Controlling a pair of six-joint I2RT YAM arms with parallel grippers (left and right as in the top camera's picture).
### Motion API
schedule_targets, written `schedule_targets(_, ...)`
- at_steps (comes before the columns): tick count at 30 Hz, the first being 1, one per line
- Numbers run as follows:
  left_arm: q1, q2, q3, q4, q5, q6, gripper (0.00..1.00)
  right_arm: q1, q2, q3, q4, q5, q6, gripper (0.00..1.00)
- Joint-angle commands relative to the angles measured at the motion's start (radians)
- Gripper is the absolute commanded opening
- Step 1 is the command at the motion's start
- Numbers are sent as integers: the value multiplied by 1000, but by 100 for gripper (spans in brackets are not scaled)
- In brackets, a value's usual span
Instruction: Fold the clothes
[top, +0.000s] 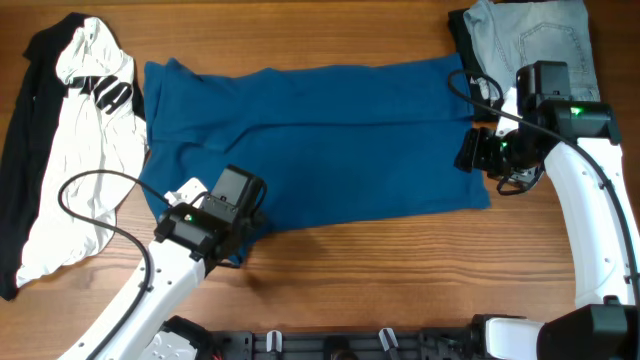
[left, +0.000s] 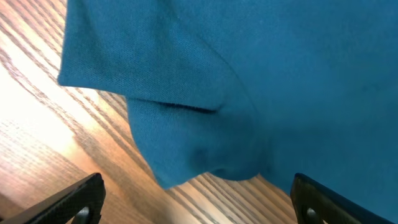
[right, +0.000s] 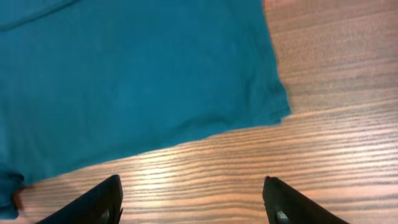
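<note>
The shirt (top: 330, 140) lies spread sideways across the middle of the table (top: 380, 270), mostly flat, with a long soft crease running along its length. To its left sits the white top (top: 85, 170), black stripes near its upper end, lying over a black garment (top: 25, 150) that shows along the far left side. The jeans (top: 540, 40) are bunched at the far right corner, just beside the shirt's upper right end.

The left gripper (top: 240, 205) hangs over the shirt's near left corner. From the left wrist camera its fingers (left: 81, 199) stand wide apart with nothing between them, and a doubled-over flap of blue cloth (left: 199, 143) sits just ahead, bare wood to one side.

The right gripper (top: 468, 150) is at the shirt's right edge, well above the table. Its own camera shows both fingers (right: 99, 202) apart too — only bare table between them, and the shirt's corner (right: 267, 106) a little ahead. Neither gripper has hold of anything.
</note>
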Motion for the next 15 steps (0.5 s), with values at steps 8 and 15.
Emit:
schedule_targets(8,54,-13,-212,116,21,-53,76,3,-5,-5,29,-28,-53,77)
schedule_targets(15,54,-12,-245,172,49,-45,63,3,-5,-5,52,-29,-53,78)
